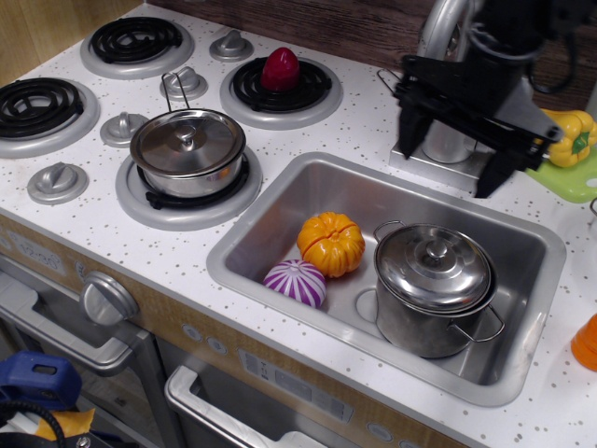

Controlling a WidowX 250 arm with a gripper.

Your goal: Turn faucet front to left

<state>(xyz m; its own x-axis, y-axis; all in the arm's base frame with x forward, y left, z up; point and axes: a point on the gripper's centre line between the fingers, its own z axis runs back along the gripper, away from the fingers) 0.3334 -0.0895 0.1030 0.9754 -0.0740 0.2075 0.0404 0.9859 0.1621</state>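
So in the one overhead-ish view, the faucet [446,140] sits at the back edge of the sink [280,215], on its flat square base, with the curved pipe rising up toward the top of the frame near the wood backsplash. The black gripper [450,161] hangs right in front of it, fingers spread wide apart, one fingertip down by the left side of the faucet body and the other off to the right over the base corner, so the jaws straddle the faucet but aren't clamped on anything as far as I can see. The arm blocks most of the faucet's right side, so the lever isn't visible. Just right of that there's a yellow pepper [565,135] on a green plate [560,177], partly hidden behind the gripper. Inside the sink: an orange pumpkin [330,243], a purple-and-white striped veggie [295,282] touching it in front, and a lidded steel pot [434,287] to the right. On the stove side, a smaller lidded pot [187,149] sits on the front-right burner, and a red toy [281,69] sits on the back-right burner. Grey knobs [123,129] sit between the burners. An orange thing [586,343] peeks in at the right edge.
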